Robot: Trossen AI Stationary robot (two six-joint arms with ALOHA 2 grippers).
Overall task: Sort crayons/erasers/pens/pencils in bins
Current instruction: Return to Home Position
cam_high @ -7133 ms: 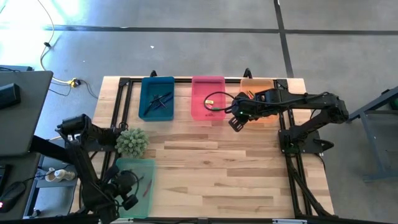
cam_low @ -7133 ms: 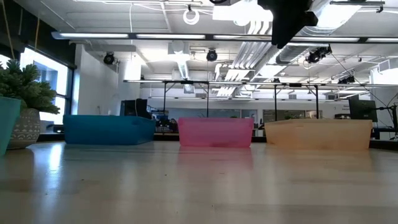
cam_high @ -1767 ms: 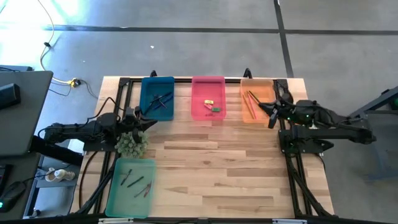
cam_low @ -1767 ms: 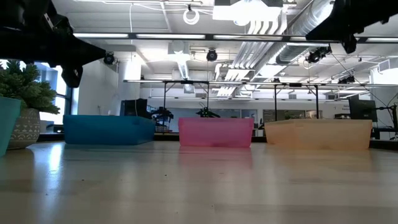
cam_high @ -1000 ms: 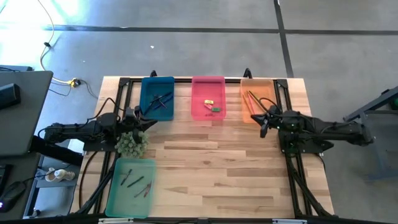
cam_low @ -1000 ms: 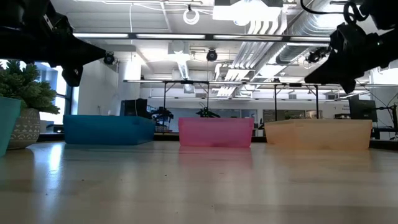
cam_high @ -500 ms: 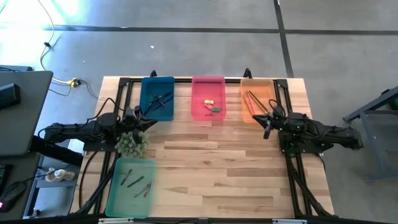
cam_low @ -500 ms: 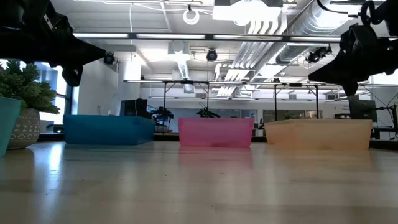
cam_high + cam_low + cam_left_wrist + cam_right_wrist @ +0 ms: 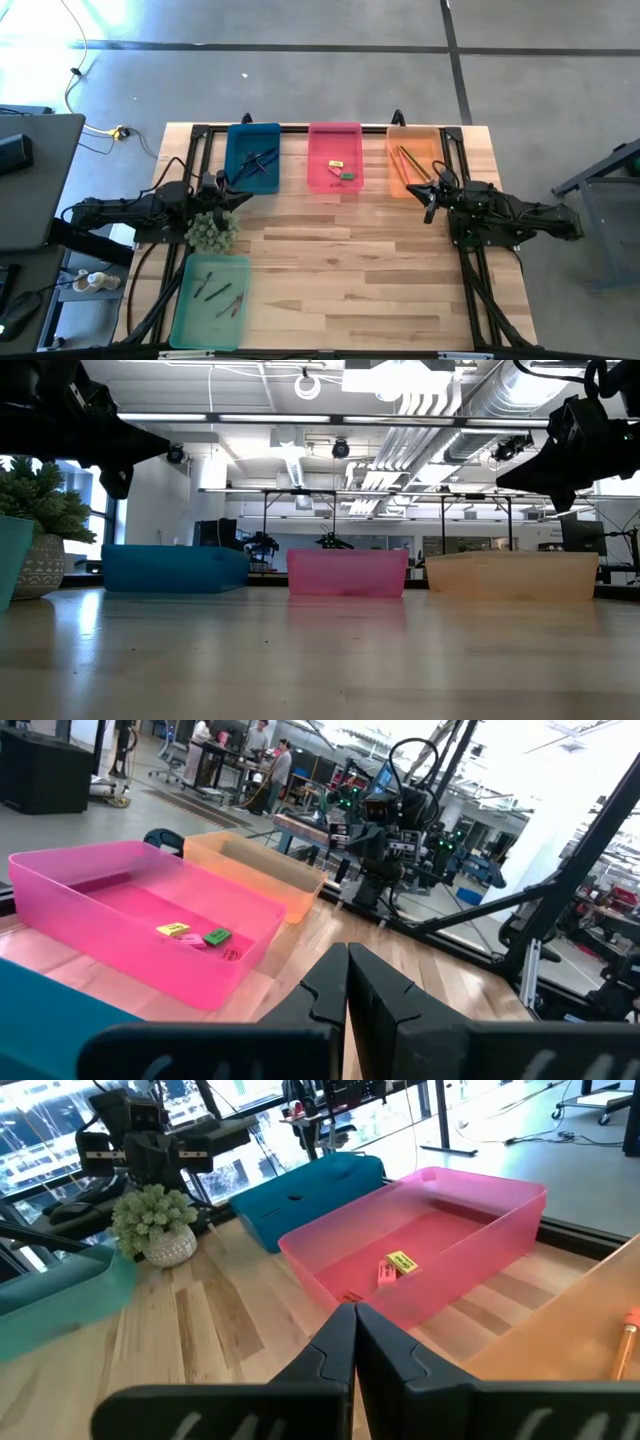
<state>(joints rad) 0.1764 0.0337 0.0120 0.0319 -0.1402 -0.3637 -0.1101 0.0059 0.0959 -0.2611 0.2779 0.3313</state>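
The crayons (image 9: 218, 293) are lying in the light green bin (image 9: 195, 332) at one edge of the table (image 9: 350, 280), on the left arm's side. The pens (image 9: 255, 162) are resting in the blue bin (image 9: 232, 150), the erasers (image 9: 342, 171) in the pink bin (image 9: 320, 140) and the pencils (image 9: 404, 163) in the orange bin (image 9: 425, 140), these three standing in a row along the opposite edge.

I am judging all of them as light. The sticks are probably stiff, the crayons waxy and easy to break, so a hold across the middle is looking best; the erasers are likely rubbery and not slipping.

The left gripper (image 9: 230, 191) is hanging beside the plant (image 9: 211, 228), and the right gripper (image 9: 429, 196) just beside the orange bin. Both are pressing their jaws together on nothing.

The high view is showing what lies in every bin, while the low view is giving only the bin walls. The wrist views are showing the closed jaws and the yellow eraser plainly.
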